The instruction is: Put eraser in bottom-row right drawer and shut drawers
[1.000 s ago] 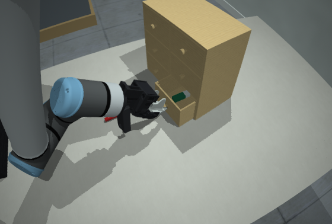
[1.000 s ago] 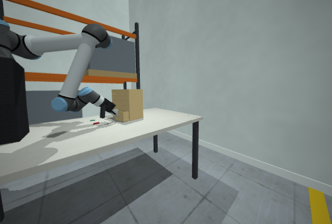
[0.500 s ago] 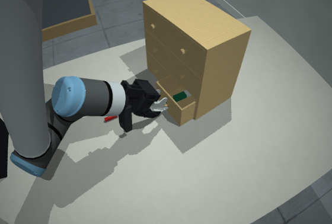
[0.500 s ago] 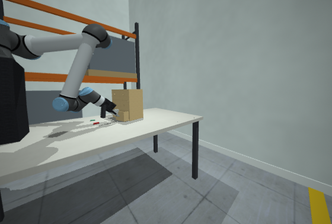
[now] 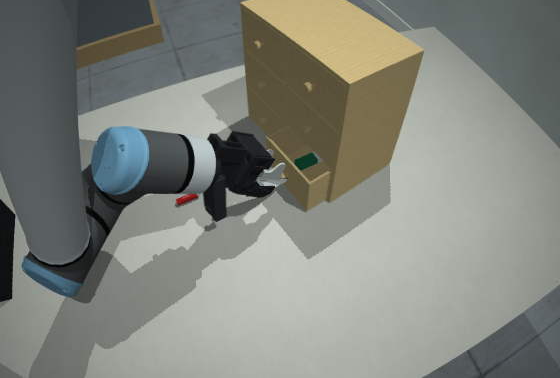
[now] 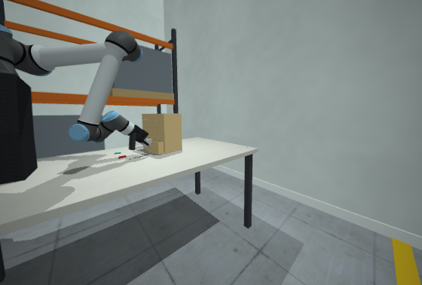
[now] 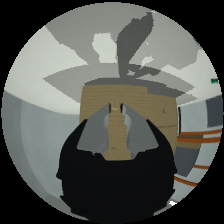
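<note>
One chest (image 5: 330, 53) stands on one table (image 5: 400, 278). Knobs showing on the chest front: four in the top view, with a fifth held in the tool. Open drawers: one (image 5: 312, 185), holding one green item (image 5: 306, 161). Small items on the table: one red (image 5: 184, 199), one green (image 6: 116, 152). Arms: one, with one tool (image 5: 272, 178).

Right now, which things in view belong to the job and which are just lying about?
Job:
- chest
- bottom right drawer, pulled out
- green eraser, lying in that drawer
- drawer knob, clamped between the fingers of the gripper

Lying about:
- red item on the table
- small green item, too small to identify
</note>
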Controlling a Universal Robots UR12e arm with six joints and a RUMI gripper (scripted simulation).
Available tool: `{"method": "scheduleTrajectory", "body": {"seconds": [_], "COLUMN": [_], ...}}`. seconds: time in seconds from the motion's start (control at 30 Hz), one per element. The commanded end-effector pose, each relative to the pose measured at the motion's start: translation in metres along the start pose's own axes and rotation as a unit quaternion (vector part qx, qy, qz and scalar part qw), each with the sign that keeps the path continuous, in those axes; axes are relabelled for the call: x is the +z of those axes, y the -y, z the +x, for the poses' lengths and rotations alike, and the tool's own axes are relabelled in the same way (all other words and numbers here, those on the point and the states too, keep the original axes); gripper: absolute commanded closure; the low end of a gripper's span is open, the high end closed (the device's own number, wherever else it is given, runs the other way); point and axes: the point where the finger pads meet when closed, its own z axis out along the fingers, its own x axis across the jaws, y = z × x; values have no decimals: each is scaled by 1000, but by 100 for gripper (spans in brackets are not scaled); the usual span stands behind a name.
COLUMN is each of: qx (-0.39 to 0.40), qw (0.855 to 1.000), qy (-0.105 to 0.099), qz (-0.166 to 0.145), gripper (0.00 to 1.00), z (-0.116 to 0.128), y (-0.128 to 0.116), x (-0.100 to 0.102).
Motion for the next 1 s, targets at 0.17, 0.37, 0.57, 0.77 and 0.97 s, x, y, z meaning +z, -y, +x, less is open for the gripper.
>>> {"method": "scheduleTrajectory", "body": {"seconds": [0.17, 0.37, 0.57, 0.77, 0.97], "qx": [0, 0, 0, 0, 0], "qw": [1000, 1000, 1000, 1000, 1000], "qy": [0, 0, 0, 0, 0], "qz": [0, 0, 0, 0, 0], "gripper": [93, 93, 93, 93, 93], "z": [0, 0, 0, 0, 0], "y": [-5, -7, -10, -12, -14], "x": [5, 7, 10, 14, 16]}}
